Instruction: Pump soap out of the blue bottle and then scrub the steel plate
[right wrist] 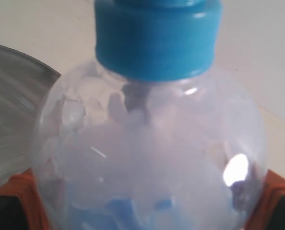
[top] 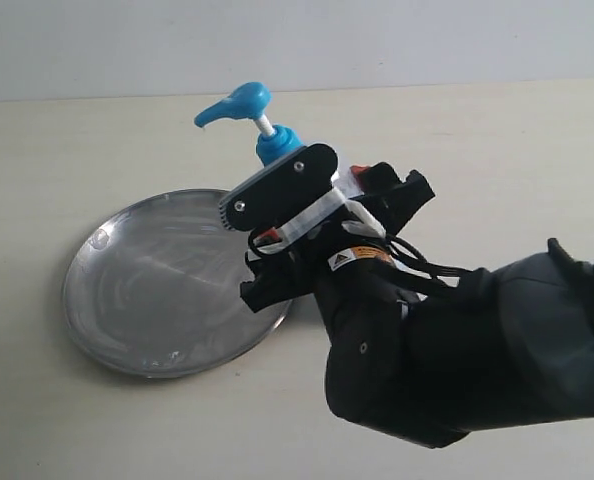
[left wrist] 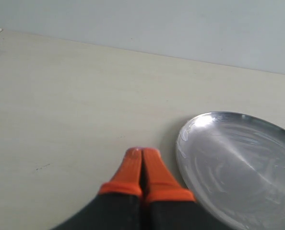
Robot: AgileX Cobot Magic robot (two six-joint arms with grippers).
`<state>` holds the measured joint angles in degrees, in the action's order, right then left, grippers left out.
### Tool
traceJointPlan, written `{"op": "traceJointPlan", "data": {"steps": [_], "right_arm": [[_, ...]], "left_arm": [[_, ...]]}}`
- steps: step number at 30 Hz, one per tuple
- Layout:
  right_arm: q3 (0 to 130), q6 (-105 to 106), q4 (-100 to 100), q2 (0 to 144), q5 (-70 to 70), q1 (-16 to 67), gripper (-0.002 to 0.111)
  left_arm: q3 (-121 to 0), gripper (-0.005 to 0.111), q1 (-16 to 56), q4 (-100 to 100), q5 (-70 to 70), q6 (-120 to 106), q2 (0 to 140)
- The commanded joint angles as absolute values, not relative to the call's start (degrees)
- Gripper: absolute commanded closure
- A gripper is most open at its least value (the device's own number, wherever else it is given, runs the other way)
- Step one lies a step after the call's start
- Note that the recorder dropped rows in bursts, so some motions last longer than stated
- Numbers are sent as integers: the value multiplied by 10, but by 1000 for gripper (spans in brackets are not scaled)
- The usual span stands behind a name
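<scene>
The blue bottle [top: 276,146] is held up at the far right rim of the steel plate [top: 157,285]. Its blue pump head [top: 235,104] is up, with the spout over the plate. My right gripper [top: 267,235] is shut on the bottle's body, which its fingers and arm mostly hide. Close up, the clear bottle [right wrist: 147,143] with its blue collar [right wrist: 154,38] sits between orange fingertips [right wrist: 22,194], and pale blue soap [right wrist: 118,211] shows low inside. My left gripper [left wrist: 142,154] is shut on nothing, well up over the table just beside the plate's rim [left wrist: 181,143].
The cream table [top: 457,140] spreads around the plate up to a pale wall [top: 377,40] at the back. My bulky dark right arm [top: 477,340] fills the front right. The left arm is out of the exterior view.
</scene>
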<state>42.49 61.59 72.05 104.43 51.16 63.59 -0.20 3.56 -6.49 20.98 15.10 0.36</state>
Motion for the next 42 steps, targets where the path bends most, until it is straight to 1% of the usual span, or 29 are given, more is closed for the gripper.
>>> {"op": "traceJointPlan", "data": {"steps": [1, 12, 42], "right_arm": [[443, 645, 726, 1048, 560, 637, 108], [443, 639, 731, 1048, 567, 653, 108], [444, 614, 714, 1049, 561, 653, 108]], "left_arm": [[0, 107, 35, -66, 204, 150, 0], [0, 107, 35, -66, 204, 150, 0], [0, 107, 35, -66, 204, 150, 0]]}}
